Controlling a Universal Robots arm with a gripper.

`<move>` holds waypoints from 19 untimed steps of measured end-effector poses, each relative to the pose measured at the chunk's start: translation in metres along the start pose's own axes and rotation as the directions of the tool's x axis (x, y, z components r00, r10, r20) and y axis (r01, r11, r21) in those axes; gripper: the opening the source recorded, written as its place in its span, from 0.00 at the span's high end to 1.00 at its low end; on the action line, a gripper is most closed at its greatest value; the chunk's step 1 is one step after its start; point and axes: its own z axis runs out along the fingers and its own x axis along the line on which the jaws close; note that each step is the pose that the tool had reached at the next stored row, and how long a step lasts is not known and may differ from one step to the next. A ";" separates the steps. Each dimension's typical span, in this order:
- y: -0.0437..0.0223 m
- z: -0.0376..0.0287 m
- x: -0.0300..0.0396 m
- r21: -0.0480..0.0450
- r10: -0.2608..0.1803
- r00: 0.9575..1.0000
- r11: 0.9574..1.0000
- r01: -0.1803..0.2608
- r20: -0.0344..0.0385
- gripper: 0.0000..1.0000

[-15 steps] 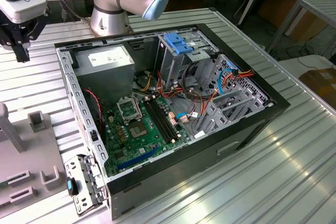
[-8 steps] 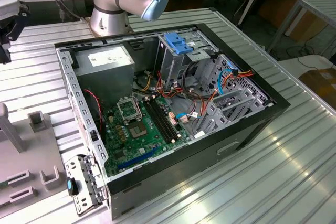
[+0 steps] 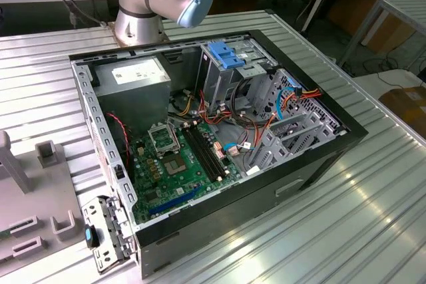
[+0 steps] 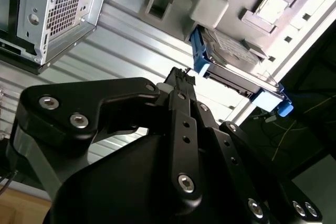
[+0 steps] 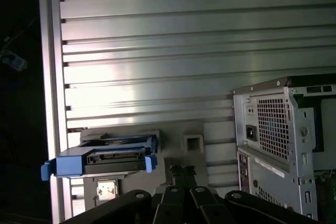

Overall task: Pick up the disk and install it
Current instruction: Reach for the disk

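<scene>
The disk [image 4: 234, 56] is a dark metal drive in a bright blue bracket. It rests on a grey fixture plate [image 4: 236, 3] at the edge of the ribbed metal table. The first wrist view shows the disk [image 5: 107, 159] end-on, with its connector side facing the camera. My gripper [image 4: 181, 75] hangs in the air a good way from the disk, with its black fingertips [image 5: 177, 170] closed together and nothing between them. The open computer case [image 3: 219, 131] lies on its side on the table, apart from the disk.
Inside the case are a green motherboard [image 3: 180, 164], a grey power supply [image 3: 133, 74] and a metal drive cage with a blue latch [image 3: 229, 54]. The case's rear panel [image 5: 283, 145] stands close by. The arm's base [image 3: 143, 4] rises behind the case. The table edge [image 5: 50, 77] runs beside the disk.
</scene>
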 end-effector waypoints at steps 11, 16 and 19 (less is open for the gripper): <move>-0.0026 -0.0013 0.0446 0.000 0.000 1.000 1.000 0.000 0.000 0.89; -0.0042 -0.0018 0.0664 0.000 0.000 1.000 1.000 0.000 0.000 0.89; -0.0054 -0.0023 0.0821 0.000 0.000 1.000 1.000 0.000 0.000 0.89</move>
